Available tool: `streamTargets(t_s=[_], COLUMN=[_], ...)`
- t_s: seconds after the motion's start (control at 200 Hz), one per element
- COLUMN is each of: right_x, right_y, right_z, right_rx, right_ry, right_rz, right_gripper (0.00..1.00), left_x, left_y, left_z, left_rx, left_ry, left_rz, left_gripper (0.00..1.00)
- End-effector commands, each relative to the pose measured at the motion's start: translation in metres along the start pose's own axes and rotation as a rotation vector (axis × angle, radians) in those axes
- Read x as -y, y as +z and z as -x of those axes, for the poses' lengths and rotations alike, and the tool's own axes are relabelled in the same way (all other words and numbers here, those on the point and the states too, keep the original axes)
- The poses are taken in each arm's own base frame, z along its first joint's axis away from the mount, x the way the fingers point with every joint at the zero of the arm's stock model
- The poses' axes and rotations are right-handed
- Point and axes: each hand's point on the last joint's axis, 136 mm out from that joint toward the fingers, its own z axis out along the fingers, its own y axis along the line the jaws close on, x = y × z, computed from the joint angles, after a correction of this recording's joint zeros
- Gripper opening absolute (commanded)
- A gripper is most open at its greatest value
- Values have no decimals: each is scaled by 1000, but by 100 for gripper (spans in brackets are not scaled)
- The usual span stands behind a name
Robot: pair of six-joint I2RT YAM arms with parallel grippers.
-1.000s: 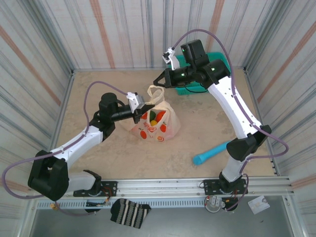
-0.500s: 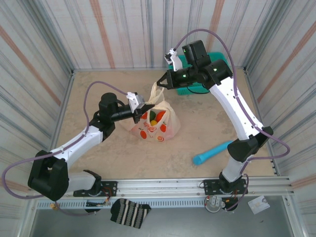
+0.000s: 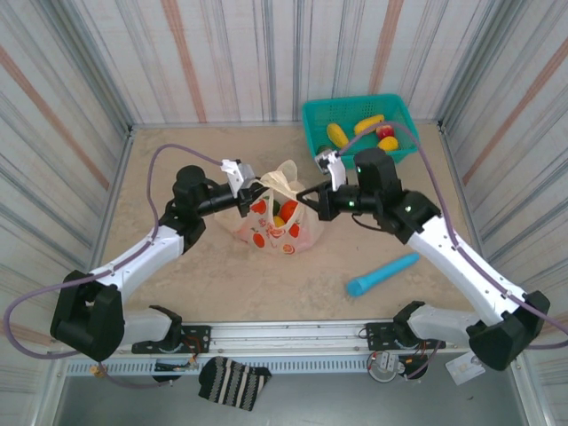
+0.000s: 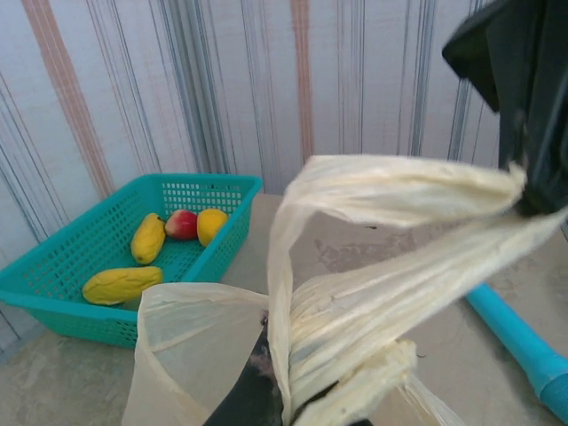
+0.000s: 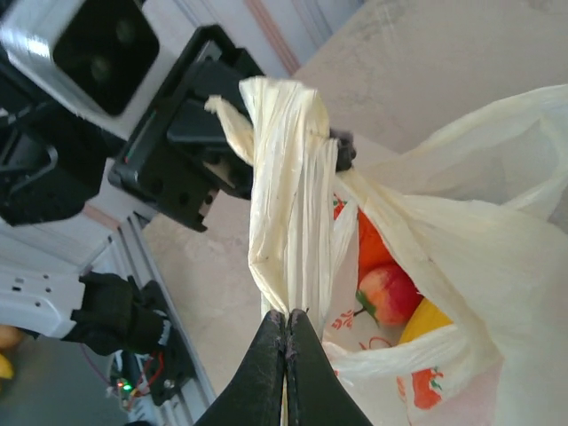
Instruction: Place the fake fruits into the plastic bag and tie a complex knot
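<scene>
You're pinching the limp, slippery plastic bag (image 3: 288,232) at its bunched handles (image 5: 286,204), left gripper (image 3: 249,190) and right gripper (image 5: 286,321) both clamped on it.

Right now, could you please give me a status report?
Left gripper, right gripper shut on plastic bag handles. Fake fruits inside; more in teal basket. Blue stick aside.

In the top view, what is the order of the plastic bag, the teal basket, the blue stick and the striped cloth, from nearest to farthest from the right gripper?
1. plastic bag: at the tips of the right gripper, mid-table.
2. basket: at the back, right side.
3. blue stick: near side, on the right.
4. striped cloth: beyond the near rail, on the left.
</scene>
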Motion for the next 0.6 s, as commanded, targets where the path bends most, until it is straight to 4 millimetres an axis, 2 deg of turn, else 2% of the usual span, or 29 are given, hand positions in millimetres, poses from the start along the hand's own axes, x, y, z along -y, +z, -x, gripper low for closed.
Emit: streamTargets(t_s=[0.0, 0.065, 0.25, 0.386, 0.501, 0.596], right_x=[-4, 4, 32, 57, 65, 73], right_y=[18, 35, 70, 77, 82, 84], right_z=[-7, -18, -15, -6, -1, 0], right_rx=[54, 16, 41, 101, 122, 129], right_ry=[-93, -93, -26, -19, -19, 1], right_rz=[30, -1, -91, -205, -232, -249], right_gripper=[0, 0, 0, 0, 0, 0], left_x=[-21, -21, -18, -14, -9, -7], left_y=[-7, -8, -7, -6, -4, -3], left_z=[-1, 0, -1, -3, -4, -5], left_rx=[5, 6, 2, -2, -5, -12], left_ry=[-38, -39, -52, -55, -63, -70], left_rz=[94, 93, 75, 49, 7, -8], left_gripper=[0, 0, 2, 3, 4, 10])
